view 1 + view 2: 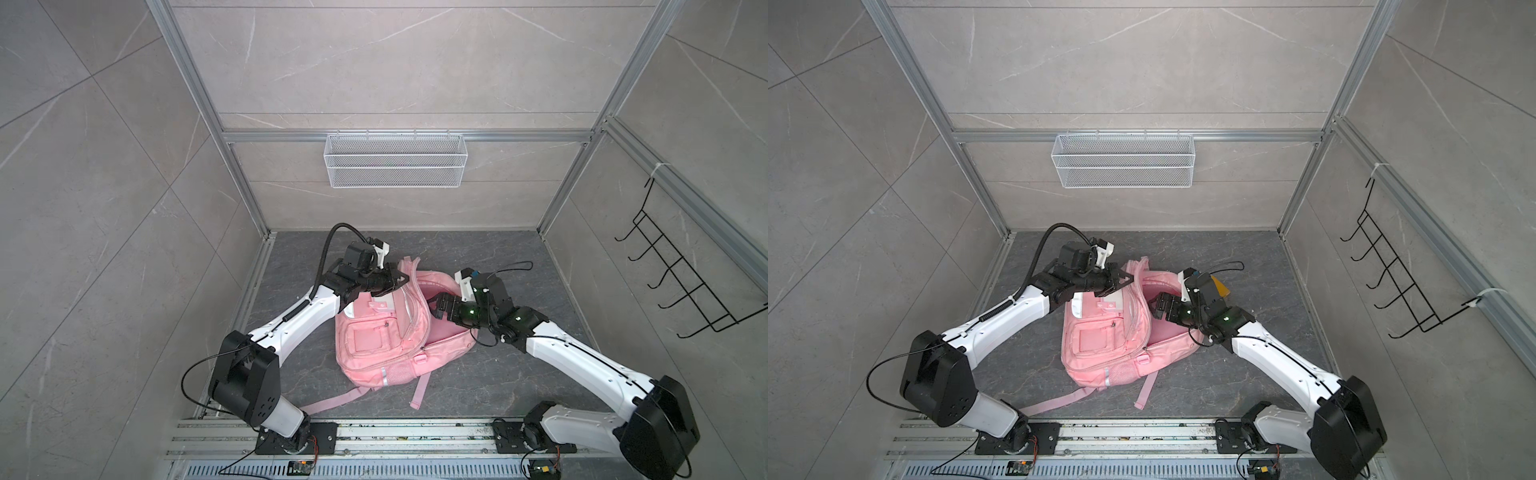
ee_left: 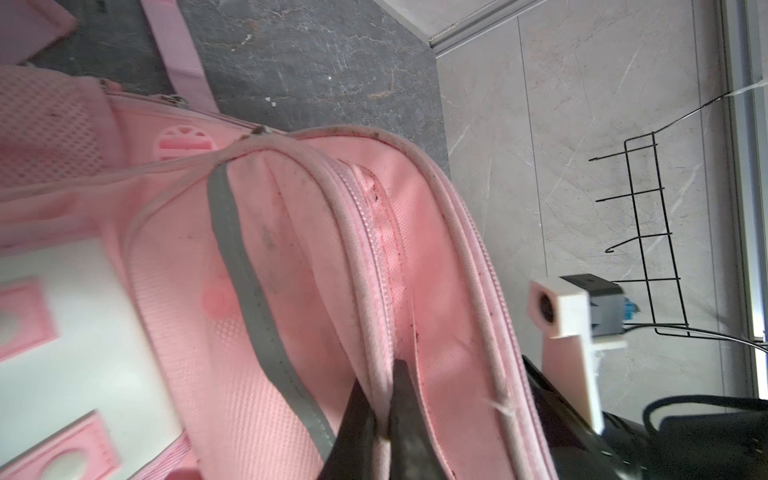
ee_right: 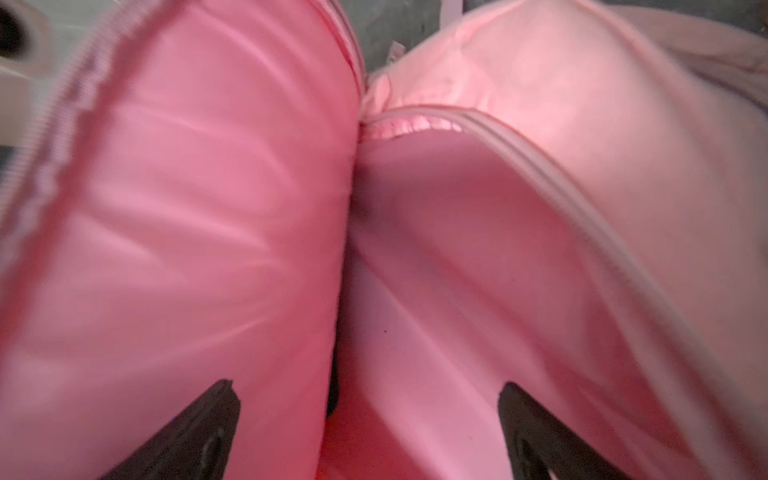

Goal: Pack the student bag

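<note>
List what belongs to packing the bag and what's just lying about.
In the job: student bag, unzipped; left hand, shut on its zip edge; right hand, open inside the main opening.
Just there: white mesh basket on the back wall; black wire hook rack on the side wall.

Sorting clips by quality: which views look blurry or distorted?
Right wrist view: blurred pink backpack lining around the open right claw. Left wrist view: sharp fabric, shut left claw soft. Both top views: crisp, aluminium frame lines splayed by wide-angle.

No readable text, brand or number on the student bag (image 1: 374, 347) or elsewhere.
</note>
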Action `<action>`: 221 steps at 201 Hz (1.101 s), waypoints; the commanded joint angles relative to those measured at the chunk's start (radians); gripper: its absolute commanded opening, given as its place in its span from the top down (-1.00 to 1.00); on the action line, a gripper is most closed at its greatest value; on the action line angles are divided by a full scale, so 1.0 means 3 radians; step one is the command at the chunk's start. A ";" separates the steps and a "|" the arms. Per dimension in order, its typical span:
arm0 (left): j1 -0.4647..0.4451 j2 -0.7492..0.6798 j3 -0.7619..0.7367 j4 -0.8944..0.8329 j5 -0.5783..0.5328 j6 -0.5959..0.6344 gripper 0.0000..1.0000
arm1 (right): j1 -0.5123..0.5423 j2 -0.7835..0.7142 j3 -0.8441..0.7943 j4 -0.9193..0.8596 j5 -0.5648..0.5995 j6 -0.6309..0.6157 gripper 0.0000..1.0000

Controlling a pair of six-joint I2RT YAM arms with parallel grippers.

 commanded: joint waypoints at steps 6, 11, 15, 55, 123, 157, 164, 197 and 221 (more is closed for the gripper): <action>0.0194 -0.0084 -0.0048 -0.0274 -0.0568 0.0412 1.00 | -0.0022 -0.0458 -0.0109 0.0142 0.0221 0.0161 -1.00; 0.0186 -0.0076 -0.0018 -0.0324 -0.0575 0.0475 1.00 | -0.0023 -0.0512 -0.0127 0.0178 0.0233 0.0163 -1.00; 0.0176 -0.0067 0.0013 -0.0373 -0.0576 0.0520 1.00 | -0.0018 -0.0551 -0.0137 0.0202 0.0243 0.0159 -1.00; -0.0011 0.0141 0.0237 -0.0510 -0.0451 0.0681 1.00 | 0.0068 -0.0774 -0.0065 0.0152 0.0342 -0.0018 -1.00; -0.0573 0.0440 0.0282 -0.0051 -0.0449 0.0285 0.61 | 0.0339 -0.0653 0.0323 -0.0084 0.0441 -0.0290 -1.00; -0.0497 -0.0098 0.0156 -0.0550 -0.0614 0.0493 -0.25 | 0.0538 -0.0708 0.0497 -0.0988 0.0766 -0.0368 -0.94; -0.0467 -0.0209 0.0118 -0.0686 -0.0636 0.0499 -0.37 | 0.0568 -0.0727 0.0488 -0.1212 0.0822 -0.0364 -0.93; -0.0309 -0.0875 -0.0286 -0.1436 -0.0759 0.0480 -0.81 | 0.0971 -0.0975 0.0429 -0.2056 0.1288 -0.0149 -0.85; -0.0160 -0.1322 -0.0639 -0.1860 -0.0813 0.0520 -0.88 | 0.1423 -0.1076 0.0443 -0.2481 0.1723 0.0177 -0.82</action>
